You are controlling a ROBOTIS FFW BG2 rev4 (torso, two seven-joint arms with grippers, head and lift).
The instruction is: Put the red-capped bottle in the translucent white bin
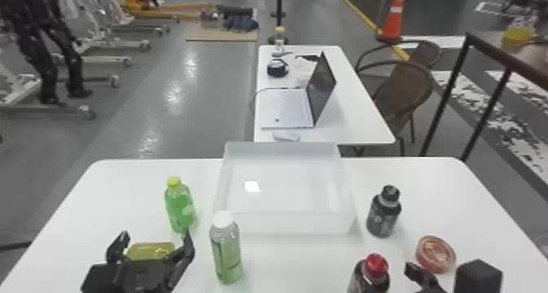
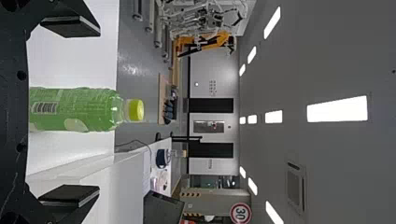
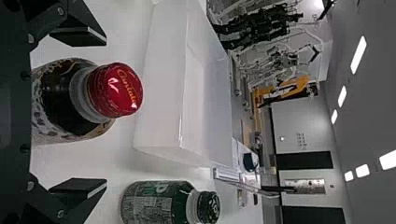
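Grasp, lift and placing all remain — the red-capped bottle [image 3: 86, 100] stands outside the translucent white bin [image 1: 287, 223], right pincer [image 3: 105, 112] apart near it, left pincer [image 2: 99, 111] also apart.

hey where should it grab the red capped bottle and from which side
Probably around its dark body, below the red cap: bring the right gripper in level from the near right, since the bottle stands upright, its rounded side facing the open gripper.

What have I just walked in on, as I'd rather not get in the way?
A robot's right gripper is by the red-capped bottle, jaws open. That bottle is outside the translucent white bin. The left gripper, also open, faces the green bottle. Neither has gripped anything.
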